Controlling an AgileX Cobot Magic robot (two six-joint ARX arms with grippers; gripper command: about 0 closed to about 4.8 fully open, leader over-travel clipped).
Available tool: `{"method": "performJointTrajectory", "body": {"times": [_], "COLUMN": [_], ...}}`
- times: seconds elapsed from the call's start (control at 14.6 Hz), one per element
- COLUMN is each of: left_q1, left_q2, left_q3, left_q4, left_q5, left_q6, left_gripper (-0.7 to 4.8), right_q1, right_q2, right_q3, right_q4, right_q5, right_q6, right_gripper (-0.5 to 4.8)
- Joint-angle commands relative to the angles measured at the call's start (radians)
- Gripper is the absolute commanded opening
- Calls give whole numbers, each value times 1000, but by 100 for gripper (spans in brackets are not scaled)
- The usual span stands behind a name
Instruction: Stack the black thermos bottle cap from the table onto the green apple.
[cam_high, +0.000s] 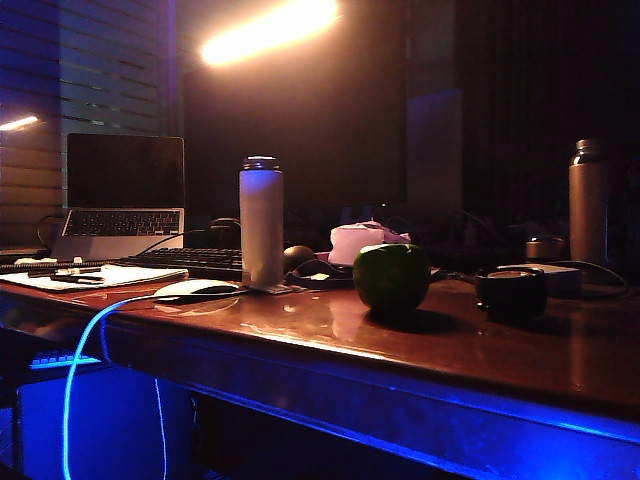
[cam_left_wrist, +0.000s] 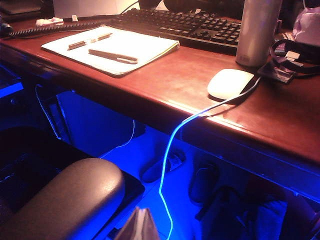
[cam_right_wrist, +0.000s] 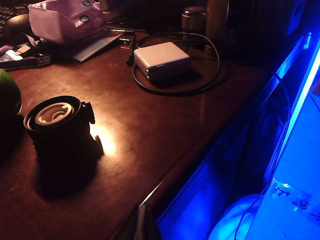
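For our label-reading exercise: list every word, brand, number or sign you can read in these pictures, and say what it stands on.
None can be read.
Pink packet: round marks, too blurred.
Notepad: no writing shows.
Keyboard: key legends too small.
Black thermos bottle cap, green apple, white thermos: no labels visible.

The surface (cam_high: 300, 335) is a long, glossy reddish-brown top with a blue-lit front edge. On it stand the green apple (cam_high: 391, 279) and, near it but apart, the black thermos bottle cap (cam_high: 511, 292). A white mouse (cam_high: 196, 289), a pale bottle (cam_high: 261, 222), a keyboard (cam_high: 185, 261), a laptop (cam_high: 122, 195), a notepad (cam_left_wrist: 112, 48) with two pens and a white power adapter (cam_right_wrist: 161, 59) also rest there.
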Motion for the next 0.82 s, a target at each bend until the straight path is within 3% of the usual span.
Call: {"method": "performJointTrajectory", "body": {"times": [0.07, 0.21, 0.48, 0.69, 0.82], "left_q1": [1, 1, 2, 2, 2], "left_q2": [-3, -3, -2, 114, 320], "left_q3": [-5, -5, 102, 331, 528], "left_q4": [-22, -22, 97, 126, 142], "left_q5": [-8, -8, -14, -76, -2], "left_q6": [0, -2, -192, -121, -46], "left_gripper": [-4, -4, -4, -4, -4], "right_q1": [1, 2, 7, 6, 6], "right_q2": [-1, -1, -1, -1, 17], "right_q3": [-3, -4, 8, 92, 175], "right_q4": [7, 7, 41, 45, 43], "right_q5": [-7, -31, -60, -84, -84], "right_q6": [5, 20, 139, 173, 170], "right_gripper": [-5, -5, -5, -5, -5]}}
